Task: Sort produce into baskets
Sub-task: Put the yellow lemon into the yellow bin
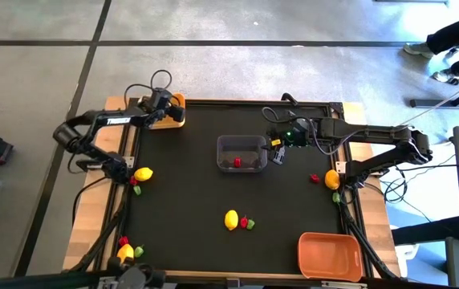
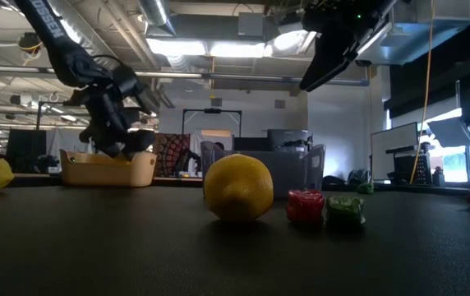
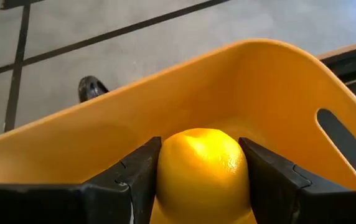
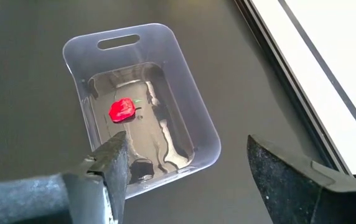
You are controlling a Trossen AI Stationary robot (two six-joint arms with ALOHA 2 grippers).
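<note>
You have a yellow lemon (image 3: pixel 203 171) between dark fingers (image 3: pixel 128 180), over a yellow basket (image 3: pixel 271 81). A red piece (image 4: pixel 122 110) lies in your clear basket (image 4: pixel 184 112). The orange basket (image 1: pixel 330 255) sits on the black tabletop (image 1: pixel 189 193), where a green piece (image 2: pixel 345 210) adjoins another red piece (image 2: pixel 305 206).

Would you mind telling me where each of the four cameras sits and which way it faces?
High: overhead, looking down on the table; both arms show.
Low: at tabletop height, facing the room past a lemon; both arms hang in from above.
Left wrist: on the left arm, facing the yellow basket; the left gripper clamps a lemon.
Right wrist: on the right arm, over the clear basket; the right gripper is open.
Shared: high and right wrist both show the clear basket's red piece.
</note>
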